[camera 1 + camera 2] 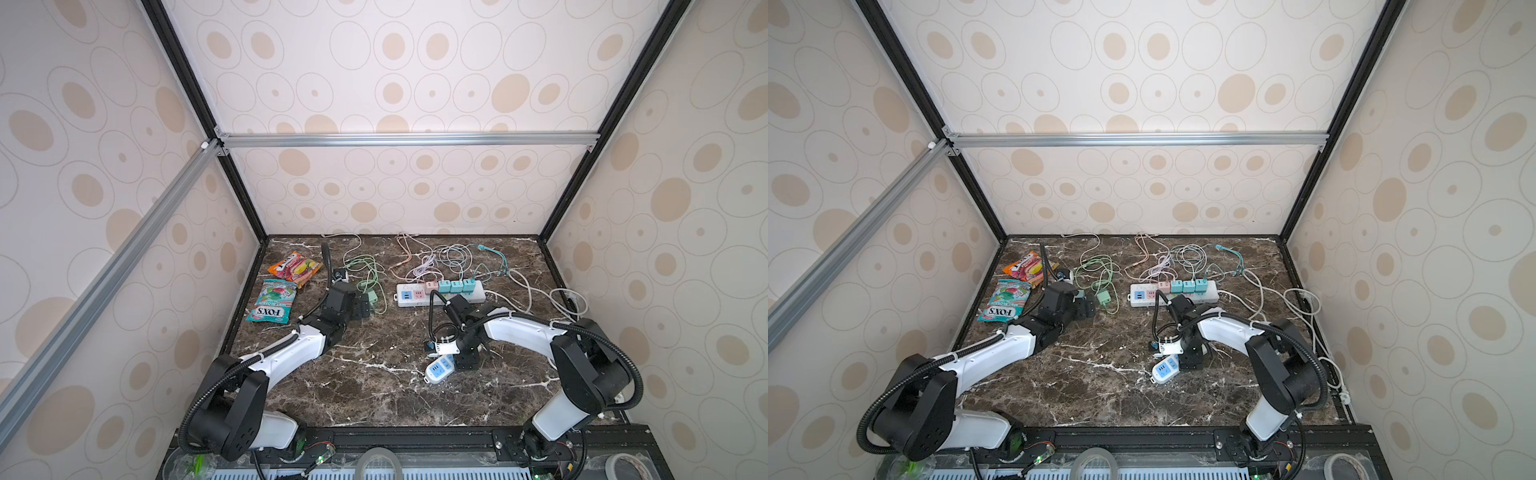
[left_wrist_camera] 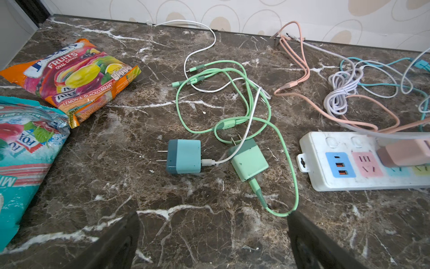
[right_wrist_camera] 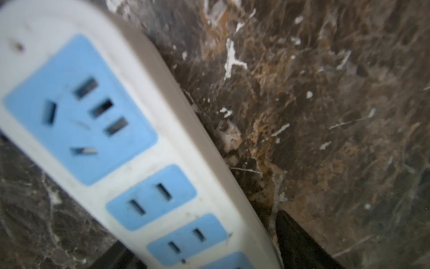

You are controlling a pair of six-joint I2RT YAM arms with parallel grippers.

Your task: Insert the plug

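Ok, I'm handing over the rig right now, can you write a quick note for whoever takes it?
Left hand: open, empty, just short of the two loose chargers.
Right hand: straddles the small white power strip with blue sockets; grip unclear.
Things: teal-blue cube charger and light green cube charger lie unplugged on the brown marble table, beside the long white power strip with coloured sockets.
Done: neither loose charger grasped or inserted.
Left: probably pick one up and push it into a free socket.
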